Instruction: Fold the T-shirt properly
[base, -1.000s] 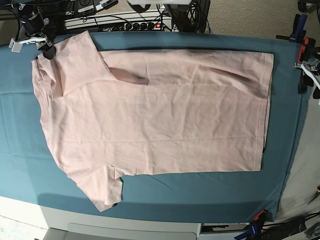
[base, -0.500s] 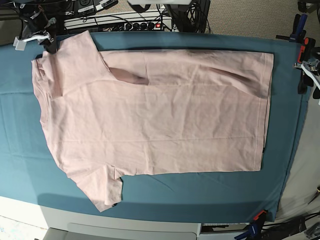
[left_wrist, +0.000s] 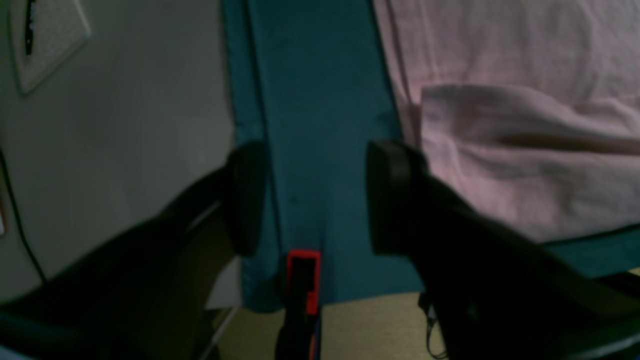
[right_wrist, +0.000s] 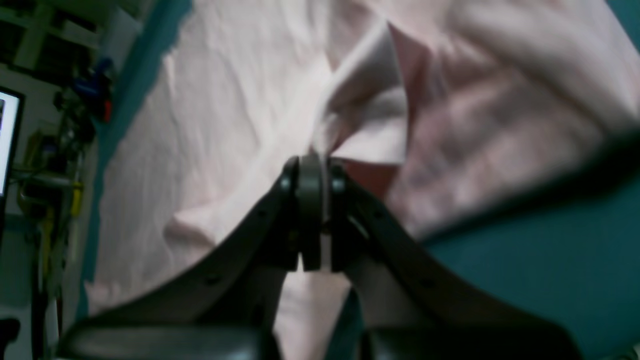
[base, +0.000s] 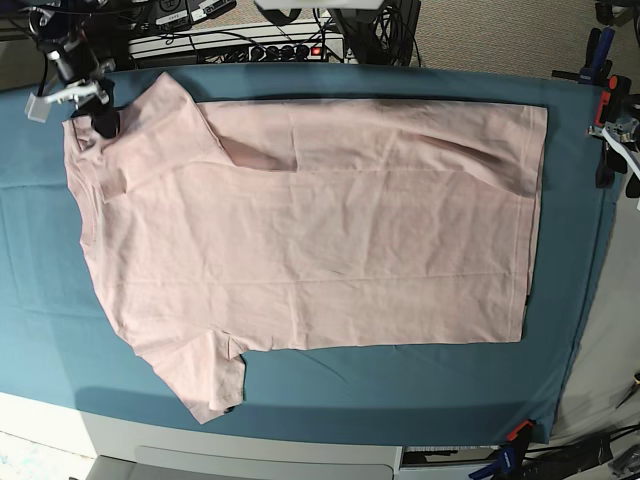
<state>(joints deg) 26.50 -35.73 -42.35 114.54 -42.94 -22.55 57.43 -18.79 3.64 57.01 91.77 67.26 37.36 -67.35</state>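
Right pincer (right_wrist: 311, 200) is clamping the T-shirt (base: 310, 230) at its sleeve; left pincer (left_wrist: 307, 200) is gaping beside its hem. Risk: thin pinch slipping.

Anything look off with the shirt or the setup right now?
Mostly fine. The T-shirt lies flat but slightly askew on the teal cloth, with rumpled ridges near its far edge. The right gripper pinches the far sleeve; the left gripper hangs open beside the hem.
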